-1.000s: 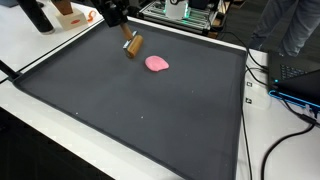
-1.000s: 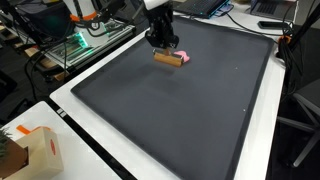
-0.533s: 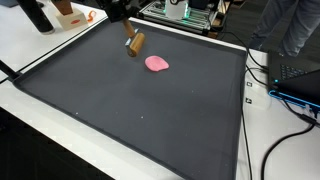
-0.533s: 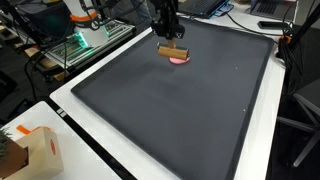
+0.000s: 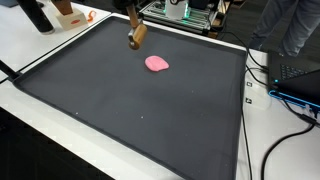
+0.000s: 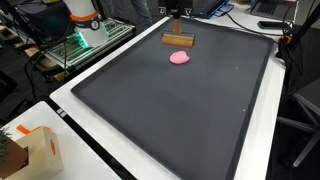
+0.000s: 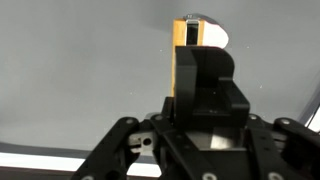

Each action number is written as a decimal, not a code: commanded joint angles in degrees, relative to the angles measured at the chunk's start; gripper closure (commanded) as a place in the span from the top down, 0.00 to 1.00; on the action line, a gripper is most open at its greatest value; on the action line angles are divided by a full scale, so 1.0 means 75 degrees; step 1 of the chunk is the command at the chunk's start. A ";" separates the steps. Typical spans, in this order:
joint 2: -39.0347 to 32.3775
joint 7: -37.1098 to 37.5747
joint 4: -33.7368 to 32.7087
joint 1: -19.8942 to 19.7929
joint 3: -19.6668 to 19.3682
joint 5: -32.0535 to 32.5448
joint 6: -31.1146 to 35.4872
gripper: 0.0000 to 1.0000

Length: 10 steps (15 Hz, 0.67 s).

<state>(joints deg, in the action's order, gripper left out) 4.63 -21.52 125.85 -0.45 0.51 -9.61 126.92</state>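
My gripper (image 5: 133, 24) (image 6: 177, 27) hangs from the top edge in both exterior views, shut on a small wooden roller (image 5: 137, 34) (image 6: 179, 40). The roller is held in the air above the far part of the black mat (image 5: 150, 115) (image 6: 170, 115). A flat pink piece (image 5: 156, 63) (image 6: 180, 57) lies on the mat just in front of the roller, apart from it. In the wrist view the roller (image 7: 181, 50) stands upright against a dark finger (image 7: 208, 80). My gripper (image 7: 192, 62) fills the lower part of that view. A pale shape beyond the roller's tip is unclear.
A white table border surrounds the mat. A cardboard box (image 6: 32, 150) sits at a near corner. Electronics with green lights (image 6: 78, 45) stand beside the mat. Cables (image 5: 290, 95) trail along one side. A person (image 5: 300, 25) stands at the far corner.
The gripper has risen with the wooden roller and carried it toward the mat's far edge. The pink piece has stayed where it was.
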 commanded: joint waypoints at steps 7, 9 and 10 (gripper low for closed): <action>0.0749 0.2029 -0.0139 0.0623 0.0770 0.2163 -0.0392 0.24; 0.0813 0.2160 -0.0191 0.0729 0.0904 0.2414 -0.0550 0.24; 0.0604 0.1935 -0.0173 0.0704 0.0767 0.2107 -0.0244 0.49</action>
<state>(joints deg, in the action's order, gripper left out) 9.19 -7.07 124.63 4.31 6.77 6.11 125.18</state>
